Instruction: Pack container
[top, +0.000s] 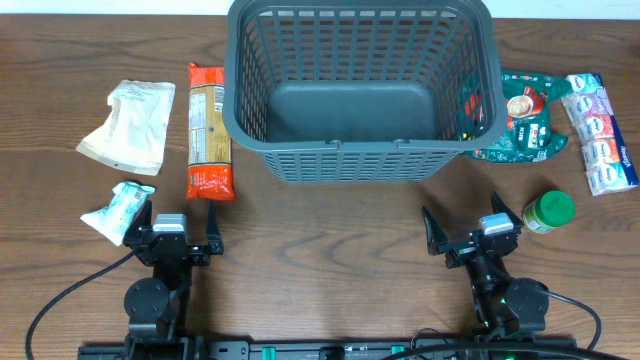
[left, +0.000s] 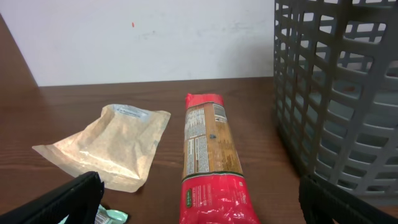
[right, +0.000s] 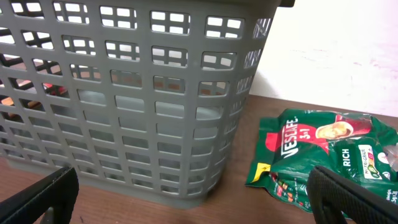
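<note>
- The basket (top: 350, 160) stands at the back middle of the table (top: 330, 260), its floor bare; it looks stiff and light, best taken by the thick rim or a slotted wall
- A green coffee bag (top: 525, 125) lies just beside its right wall, a red packet (top: 209, 130) and a tan pouch (top: 132, 125) to its left
- The left gripper (top: 178, 216) and right gripper (top: 460, 207) sit near the front edge, fingers spread wide, holding nothing
</note>
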